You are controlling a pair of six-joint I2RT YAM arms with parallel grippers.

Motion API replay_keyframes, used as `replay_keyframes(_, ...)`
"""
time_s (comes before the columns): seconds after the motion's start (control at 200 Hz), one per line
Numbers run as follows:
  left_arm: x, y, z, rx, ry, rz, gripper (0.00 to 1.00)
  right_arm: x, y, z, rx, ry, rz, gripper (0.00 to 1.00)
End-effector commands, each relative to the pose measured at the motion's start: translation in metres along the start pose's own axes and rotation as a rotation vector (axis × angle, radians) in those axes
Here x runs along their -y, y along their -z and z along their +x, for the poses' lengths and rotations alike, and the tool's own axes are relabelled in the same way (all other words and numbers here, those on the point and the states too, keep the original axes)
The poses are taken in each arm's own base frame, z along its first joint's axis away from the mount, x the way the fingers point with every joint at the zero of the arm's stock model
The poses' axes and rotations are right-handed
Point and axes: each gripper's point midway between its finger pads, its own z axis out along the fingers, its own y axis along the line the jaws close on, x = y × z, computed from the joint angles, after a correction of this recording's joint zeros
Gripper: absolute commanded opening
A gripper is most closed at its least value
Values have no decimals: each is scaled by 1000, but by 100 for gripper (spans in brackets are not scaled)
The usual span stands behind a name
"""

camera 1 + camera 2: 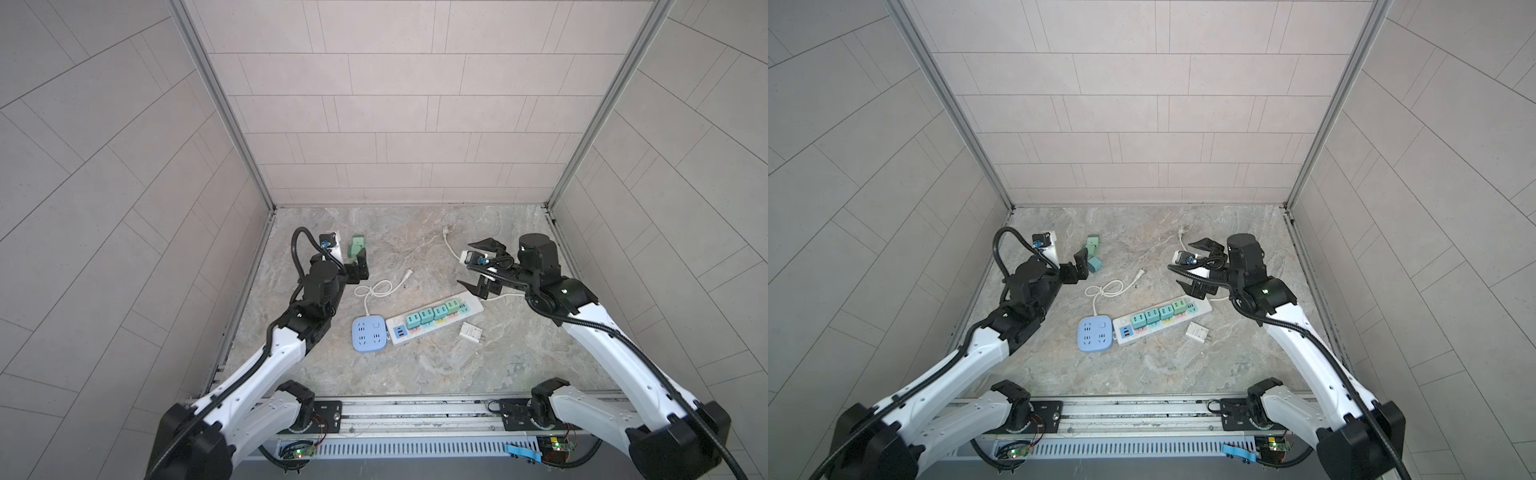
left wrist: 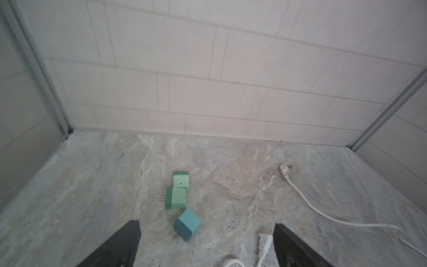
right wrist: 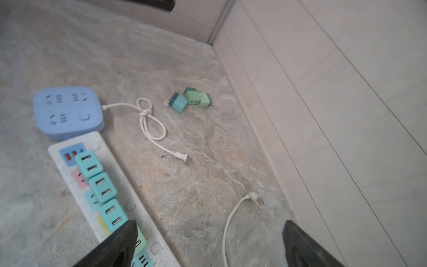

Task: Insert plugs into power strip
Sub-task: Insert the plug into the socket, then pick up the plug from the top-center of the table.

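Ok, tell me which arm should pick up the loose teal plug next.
Left. In its wrist view the teal plug lies right between the fingers of the open left gripper. The right gripper, also open, hovers over the white cord near the power strip, well away from that plug.

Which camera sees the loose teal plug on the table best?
The left wrist view: the teal plug lies close and big, prongs showing. The right wrist view shows it small, farther off; in a top view it is tiny.
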Motion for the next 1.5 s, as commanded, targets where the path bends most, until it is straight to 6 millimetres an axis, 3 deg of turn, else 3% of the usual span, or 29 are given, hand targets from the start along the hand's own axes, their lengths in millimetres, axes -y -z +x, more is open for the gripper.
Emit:
replay_keyframes(0.0,-1,-32,21,-176,49,2,91,51,29,12,-98,-455,314,100)
replay_keyframes(0.035,1,-42,26,-223,11,-2,90,62,45,18,-130,-567,409,100)
replay_keyframes(0.1,2,-62,45,-330,-77,-18,87,63,67,21,-152,-688,468,100)
replay_keyframes(0.2,-3,-87,79,-508,-205,-53,86,33,81,-22,54,-707,272,100)
replay_keyframes(0.28,-6,-103,91,-632,-271,-88,83,15,106,-61,303,-697,173,100)
replay_keyframes(0.335,-14,-107,104,-743,-324,-131,78,12,117,-70,427,-690,181,100)
replay_keyframes(0.38,-18,-111,108,-792,-347,-159,75,19,124,-66,455,-724,250,100)
replay_keyframes(0.51,-23,-115,109,-821,-391,-189,75,48,129,-13,265,-959,512,100)
replay_keyframes(0.59,-27,-118,112,-832,-424,-208,76,49,127,8,151,-1135,569,100)
replay_keyframes(0.746,-15,-131,134,-918,-468,-107,75,39,112,-5,172,-1152,442,100)
replay_keyframes(0.866,-13,-141,145,-953,-481,-96,74,33,115,-13,208,-1109,395,100)
replay_keyframes(1.081,-17,-153,160,-1001,-495,-106,70,29,122,-8,220,-1107,414,100)
replay_keyframes(1.231,-18,-152,175,-1063,-502,-95,65,29,120,-8,224,-1125,410,100)
replay_keyframes(1.396,-14,-150,184,-1107,-471,-51,49,29,116,-9,219,-1127,394,100)
replay_keyframes(1.496,-19,-147,189,-1133,-462,-57,50,29,116,-8,207,-1127,395,100)
